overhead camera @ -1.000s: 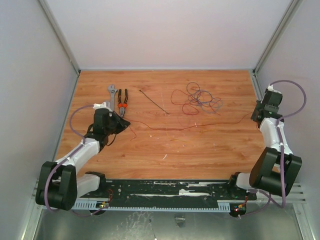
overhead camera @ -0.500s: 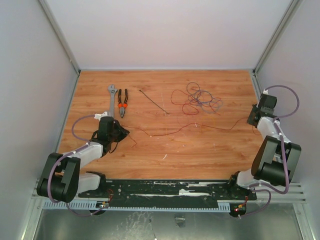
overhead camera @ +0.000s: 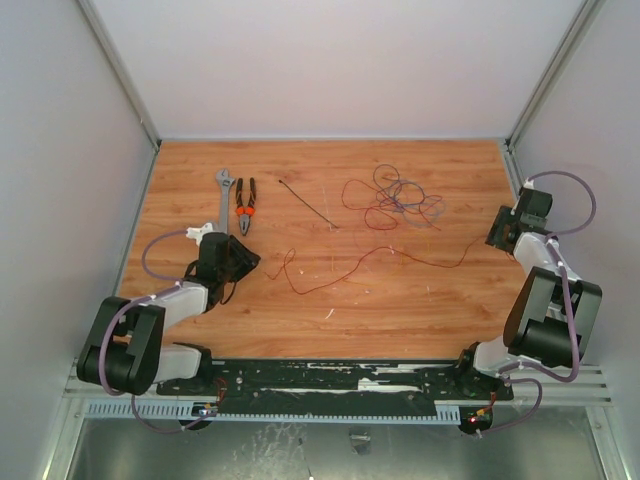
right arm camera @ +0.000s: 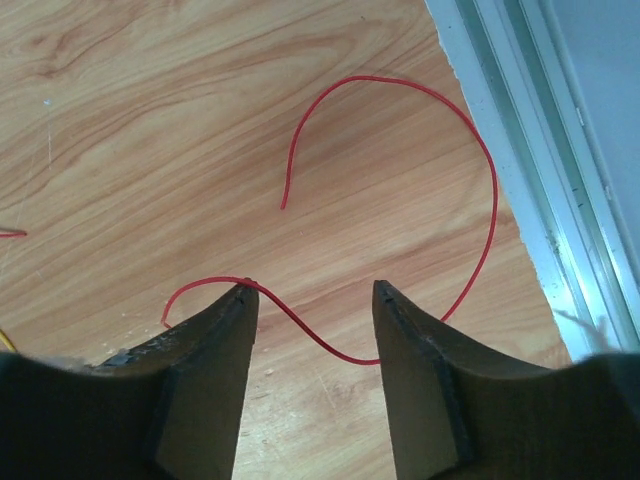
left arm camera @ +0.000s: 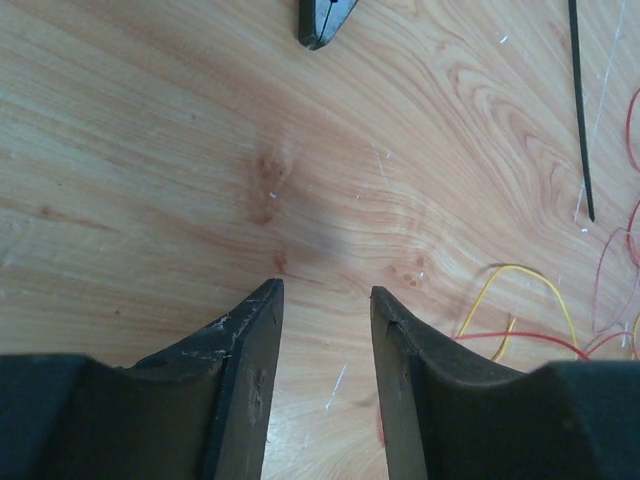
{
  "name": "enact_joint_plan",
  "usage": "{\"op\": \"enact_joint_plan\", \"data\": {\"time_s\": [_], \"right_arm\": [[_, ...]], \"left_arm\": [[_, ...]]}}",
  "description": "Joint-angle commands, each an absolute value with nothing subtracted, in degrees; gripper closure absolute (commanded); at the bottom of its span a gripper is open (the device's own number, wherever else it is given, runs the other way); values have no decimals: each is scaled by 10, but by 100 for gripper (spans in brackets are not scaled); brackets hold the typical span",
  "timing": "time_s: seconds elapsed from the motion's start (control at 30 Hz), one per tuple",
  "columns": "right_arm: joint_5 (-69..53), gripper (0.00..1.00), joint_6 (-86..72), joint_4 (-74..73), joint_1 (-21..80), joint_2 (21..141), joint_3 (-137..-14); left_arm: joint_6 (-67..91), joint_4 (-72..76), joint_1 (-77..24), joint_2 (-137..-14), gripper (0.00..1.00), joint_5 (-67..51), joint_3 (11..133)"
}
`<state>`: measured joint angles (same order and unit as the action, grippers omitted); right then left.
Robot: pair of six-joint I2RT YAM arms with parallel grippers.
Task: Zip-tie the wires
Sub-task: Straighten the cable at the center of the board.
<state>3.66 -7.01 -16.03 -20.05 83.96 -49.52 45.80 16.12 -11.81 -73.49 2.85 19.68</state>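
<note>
**Left end effector**: fingers parted, nothing between them. It sits low over the bare worktop. In its wrist view, yellow and red strand ends lie just beside its right finger.

**Tools:** The wrench and pliers lie side by side ahead of this end effector. Neither belongs to the task.

**Zip tie**: lies flat on the worktop, ahead and to the right of the left end effector and apart from the bundle. I judge it light, springy and slick. It sits so close to the surface that a pinch near the head end, where it is thicker, looks the surest hold.

**Wires**: a loose tangle beyond the zip tie, roughly between the two end effectors and further out. I judge them very light, limp and prone to snagging, so they will trail rather than lift as one. I would gather them where the loops overlap most densely.

**Right end effector**: fingers parted, gripping nothing. One red strand curls on the worktop, crosses the gap between the fingers and reaches the left fingertip. I cannot tell whether it touches.

**Markings:** no brand, label or legible writing in any view.
</note>
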Motion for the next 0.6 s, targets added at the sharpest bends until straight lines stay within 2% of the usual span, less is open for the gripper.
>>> {"op": "enact_joint_plan", "data": {"time_s": [0.0,0.2,0.33,0.43,0.57], "right_arm": [[42,43,-68,-154,-204,833,-497],[45,27,-63,-177,-205,812,-513],[47,20,-58,-199,-205,783,-533],[36,18,-56,-212,-205,761,-546],[-39,18,-61,-215,-201,733,-555]], "left_arm": [[455,152,-120,-755,52,53,190],[453,134,-119,-748,43,73,194],[435,87,-112,-694,30,125,205],[424,50,-102,-631,23,165,214],[419,40,-100,-540,20,162,226]]}}
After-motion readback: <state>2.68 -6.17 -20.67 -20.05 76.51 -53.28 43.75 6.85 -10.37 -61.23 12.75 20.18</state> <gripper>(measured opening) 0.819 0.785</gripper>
